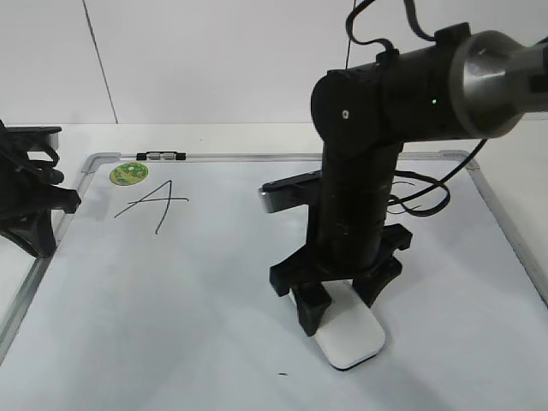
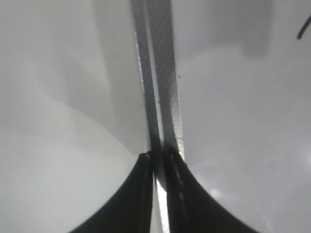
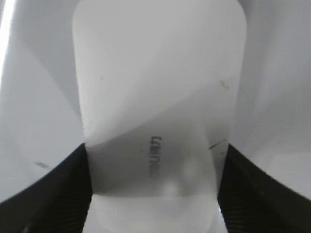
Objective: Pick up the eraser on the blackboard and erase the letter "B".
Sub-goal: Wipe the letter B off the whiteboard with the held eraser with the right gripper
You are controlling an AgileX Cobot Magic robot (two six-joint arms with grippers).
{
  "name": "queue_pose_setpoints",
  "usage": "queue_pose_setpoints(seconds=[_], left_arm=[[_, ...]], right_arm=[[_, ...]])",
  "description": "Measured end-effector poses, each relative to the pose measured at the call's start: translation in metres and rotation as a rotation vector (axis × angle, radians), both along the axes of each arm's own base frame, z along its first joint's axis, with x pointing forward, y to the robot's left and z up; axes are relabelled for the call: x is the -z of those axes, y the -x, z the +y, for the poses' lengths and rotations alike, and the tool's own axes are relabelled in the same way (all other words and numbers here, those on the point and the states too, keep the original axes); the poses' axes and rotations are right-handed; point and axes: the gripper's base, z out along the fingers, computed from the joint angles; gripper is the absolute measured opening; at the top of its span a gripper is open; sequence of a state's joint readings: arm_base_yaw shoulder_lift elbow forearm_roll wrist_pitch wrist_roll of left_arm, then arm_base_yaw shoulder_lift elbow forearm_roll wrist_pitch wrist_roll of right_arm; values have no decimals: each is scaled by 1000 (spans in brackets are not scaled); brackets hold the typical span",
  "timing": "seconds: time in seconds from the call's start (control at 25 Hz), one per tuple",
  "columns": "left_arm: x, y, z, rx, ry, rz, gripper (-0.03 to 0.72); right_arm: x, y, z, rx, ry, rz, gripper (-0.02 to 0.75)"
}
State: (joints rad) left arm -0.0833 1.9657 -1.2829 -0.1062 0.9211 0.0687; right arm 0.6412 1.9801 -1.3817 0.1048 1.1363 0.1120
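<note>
Blackboard (image 1: 214, 325), a large pale board in a grey metal frame, lies flat on the table. At its left edge the left gripper (image 1: 38, 227) rests with its black fingers (image 2: 141, 194) closed together. A hand-drawn black "A" (image 1: 154, 204) follows. Further right, the right gripper (image 1: 342, 300) clamps the smooth white rounded-rectangle plastic eraser (image 3: 155, 107), which sits on the board. The letter "B" is not visible.

A black-and-white marker (image 1: 163, 156) lies along the board's top frame edge at about 11 o'clock. A hand-drawn "A" (image 1: 154, 203) sits at 10 o'clock, a round green sticker (image 1: 129, 173) just above-left of it.
</note>
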Motion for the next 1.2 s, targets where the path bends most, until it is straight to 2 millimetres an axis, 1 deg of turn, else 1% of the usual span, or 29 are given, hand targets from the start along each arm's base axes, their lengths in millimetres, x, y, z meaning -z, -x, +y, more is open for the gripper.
queue_pose_setpoints(seconds=[0.16, 0.28, 0.44, 0.6, 0.72, 0.8, 0.88, 1.04, 1.08, 1.2], left_arm=[[0, 0, 0, 0, 0, -2, 34], [0, 0, 0, 0, 0, -2, 34], [0, 0, 0, 0, 0, -2, 34], [0, 0, 0, 1, -1, 1, 34], [0, 0, 0, 2, -2, 2, 34], [0, 0, 0, 2, -2, 2, 34], [0, 0, 0, 2, -2, 2, 34], [0, 0, 0, 2, -2, 4, 34], [0, 0, 0, 2, -2, 4, 34], [0, 0, 0, 2, -2, 4, 34]], right_arm=[[0, -17, -26, 65, 22, -4, 563], [0, -25, -38, 105, 23, -3, 563], [0, -26, -39, 107, 22, -4, 563], [0, -18, -24, 52, 21, -26, 563], [-1, -9, -6, -17, 13, -59, 563], [-1, 7, 17, -81, -16, -73, 563], [-1, 20, 34, -121, -44, -72, 563], [-2, 43, 63, -187, -106, -56, 563], [-3, 52, 74, -208, -135, -45, 563], [-3, 67, 93, -241, -180, -36, 563]])
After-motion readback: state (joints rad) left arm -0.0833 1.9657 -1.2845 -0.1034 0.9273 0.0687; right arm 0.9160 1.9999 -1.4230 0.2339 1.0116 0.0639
